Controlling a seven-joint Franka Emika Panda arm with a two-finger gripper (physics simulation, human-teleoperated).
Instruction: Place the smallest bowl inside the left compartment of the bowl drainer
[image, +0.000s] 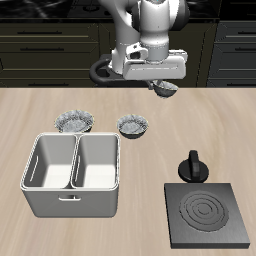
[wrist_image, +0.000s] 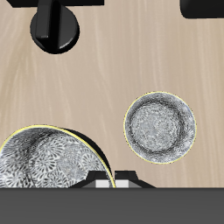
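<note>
Desk (image: 30, 105): pale wood w/ fine grain, matt, smooth. Bowl drainer (image: 70, 202): light grey, plastic-looking, smooth, soft sheen on the inner walls. Smallest bowl (wrist_image: 39, 166): silvery-grey speckled finish, metal-like, ruffled rough-looking surface, thin bright rim. Bowl on the desk beneath (wrist_image: 159, 129): same speckled silvery texture, lighter twd centre. Stove plate (image: 208, 215) at near edge: dark grey, matt, w/ raised concentric rings. Black knobbed item (image: 192, 166) beside it: black, slightly glossy. Arm casing (image: 150, 25): white, smooth, glossy.

arm: raised, reaching forward | pincer (image: 165, 90): pointing down (grip state unclear)
</note>
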